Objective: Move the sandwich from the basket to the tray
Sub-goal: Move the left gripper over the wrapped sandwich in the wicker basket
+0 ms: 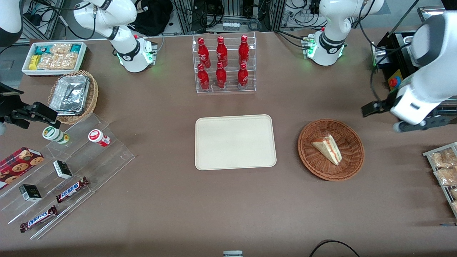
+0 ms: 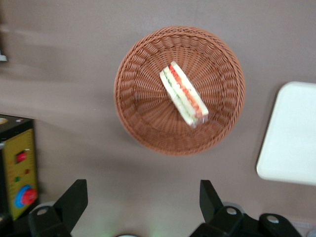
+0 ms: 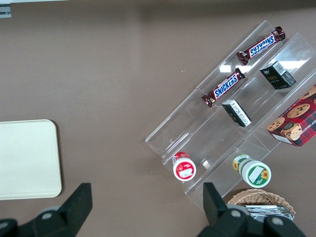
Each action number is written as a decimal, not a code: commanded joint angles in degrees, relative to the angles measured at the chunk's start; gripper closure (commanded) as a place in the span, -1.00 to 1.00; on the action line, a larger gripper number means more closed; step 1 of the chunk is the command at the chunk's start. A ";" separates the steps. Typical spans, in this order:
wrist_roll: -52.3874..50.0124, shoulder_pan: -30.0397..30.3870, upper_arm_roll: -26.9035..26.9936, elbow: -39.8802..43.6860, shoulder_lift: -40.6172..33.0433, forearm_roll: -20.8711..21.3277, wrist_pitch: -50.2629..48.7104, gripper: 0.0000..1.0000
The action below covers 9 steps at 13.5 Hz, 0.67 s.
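The sandwich [image 1: 327, 149], a pale bread wedge with orange-red and green filling, lies in the round reddish-brown wicker basket [image 1: 350, 159]. The cream tray [image 1: 235, 142] lies flat beside the basket, toward the parked arm's end, with nothing on it. My left gripper [image 1: 400, 116] hangs above the table beside the basket, toward the working arm's end, open and holding nothing. In the left wrist view the sandwich [image 2: 183, 94] sits in the basket [image 2: 143, 103] well ahead of the spread fingertips [image 2: 75, 196], which hold nothing between them at the gripper [image 2: 142, 200]. An edge of the tray [image 2: 291, 133] shows too.
A clear rack of red bottles [image 1: 224, 64] stands farther from the front camera than the tray. A box with a red button [image 1: 394, 81] and a rack of snack packets [image 1: 442, 167] lie near my gripper. A stepped acrylic shelf of snacks [image 1: 68, 171] lies toward the parked arm's end.
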 commanded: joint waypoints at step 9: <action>-37.19 0.63 -5.70 -23.74 -0.29 0.72 32.74 -1.00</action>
